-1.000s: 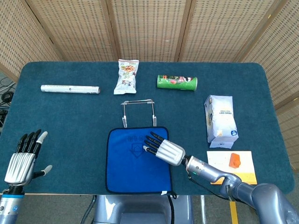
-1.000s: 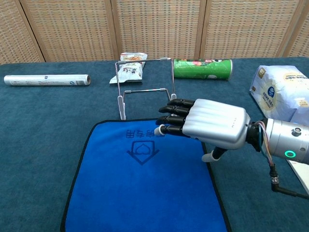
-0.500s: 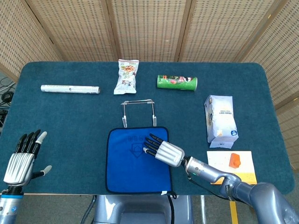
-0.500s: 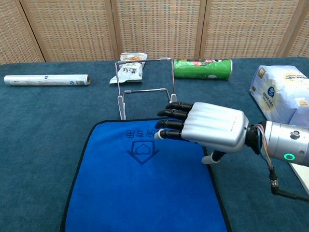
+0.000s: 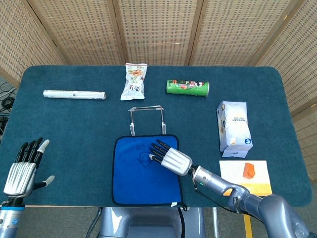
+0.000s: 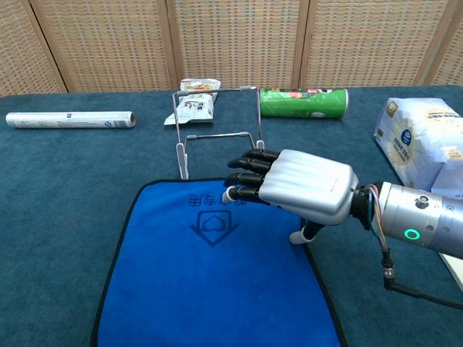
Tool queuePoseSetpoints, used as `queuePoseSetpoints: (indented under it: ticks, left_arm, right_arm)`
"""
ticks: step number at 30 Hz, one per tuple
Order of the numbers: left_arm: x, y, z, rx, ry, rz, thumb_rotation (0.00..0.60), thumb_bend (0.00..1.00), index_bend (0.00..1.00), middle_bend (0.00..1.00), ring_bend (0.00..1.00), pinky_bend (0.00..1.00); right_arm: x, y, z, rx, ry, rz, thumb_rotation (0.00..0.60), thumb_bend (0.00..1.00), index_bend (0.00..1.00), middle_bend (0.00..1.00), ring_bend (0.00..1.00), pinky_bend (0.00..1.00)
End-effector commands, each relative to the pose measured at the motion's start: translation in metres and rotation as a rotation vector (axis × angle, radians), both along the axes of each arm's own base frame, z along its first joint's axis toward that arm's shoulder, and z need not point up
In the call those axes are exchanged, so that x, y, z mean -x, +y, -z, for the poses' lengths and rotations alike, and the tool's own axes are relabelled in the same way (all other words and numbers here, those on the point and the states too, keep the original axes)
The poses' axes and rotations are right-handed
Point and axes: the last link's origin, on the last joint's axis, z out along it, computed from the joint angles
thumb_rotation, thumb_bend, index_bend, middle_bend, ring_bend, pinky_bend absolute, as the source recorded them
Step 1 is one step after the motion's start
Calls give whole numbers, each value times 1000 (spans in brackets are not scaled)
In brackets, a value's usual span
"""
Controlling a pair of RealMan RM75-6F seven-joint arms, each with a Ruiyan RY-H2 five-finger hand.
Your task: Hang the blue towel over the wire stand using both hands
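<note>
The blue towel (image 5: 141,173) (image 6: 210,275) lies flat at the table's near edge, with a printed emblem near its far edge. Just beyond it stands the wire stand (image 5: 146,118) (image 6: 217,130), bare. My right hand (image 5: 170,157) (image 6: 293,186) hovers palm down over the towel's far right part, fingers stretched toward the stand and holding nothing. Whether it touches the cloth I cannot tell. My left hand (image 5: 25,166) is open at the near left of the table, far from the towel, seen only in the head view.
At the back lie a foil roll (image 5: 74,94), a snack bag (image 5: 133,81) and a green can (image 5: 187,88). A white pack (image 5: 234,125) stands at the right, with a yellow sheet (image 5: 247,176) and an orange item on it nearer the edge.
My right hand has slid leftward over the towel, a little further onto the cloth. The left hand, towel and stand have stayed put.
</note>
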Motion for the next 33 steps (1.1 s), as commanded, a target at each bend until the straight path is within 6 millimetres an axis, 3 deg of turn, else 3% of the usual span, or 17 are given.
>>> queuePoseSetpoints:
  ticks: [1, 8, 15, 20, 27, 33]
  left_arm:
    - [0, 0, 0, 0, 1, -1, 600, 25, 0, 0, 0, 0]
    - [1, 1, 1, 2, 2, -6, 600, 24, 0, 0, 0, 0]
    - [0, 1, 1, 5, 3, -4, 600, 25, 0, 0, 0, 0]
    - [1, 2, 2, 9, 4, -4, 600, 25, 0, 0, 0, 0]
    - [0, 10, 6, 29, 13, 10, 600, 25, 0, 0, 0, 0]
    - [-5, 32, 15, 67, 50, 130, 600, 27, 0, 0, 0, 0]
  right_arm:
    - [-3, -1, 2, 5, -8, 0, 600, 1, 182, 161, 23, 89]
    - [-6, -4, -3, 10, -35, 1, 600, 47, 240, 170, 34, 104]
    - [-3, 0, 0, -12, -24, -3, 600, 361, 370, 187, 43, 113]
    - [-5, 2, 4, -34, -35, -6, 600, 478, 458, 194, 46, 113]
    - [-9, 2, 7, -58, -51, 1, 600, 511, 559, 198, 46, 113]
    - [-10, 1, 9, -64, -47, 6, 600, 516, 596, 199, 46, 114]
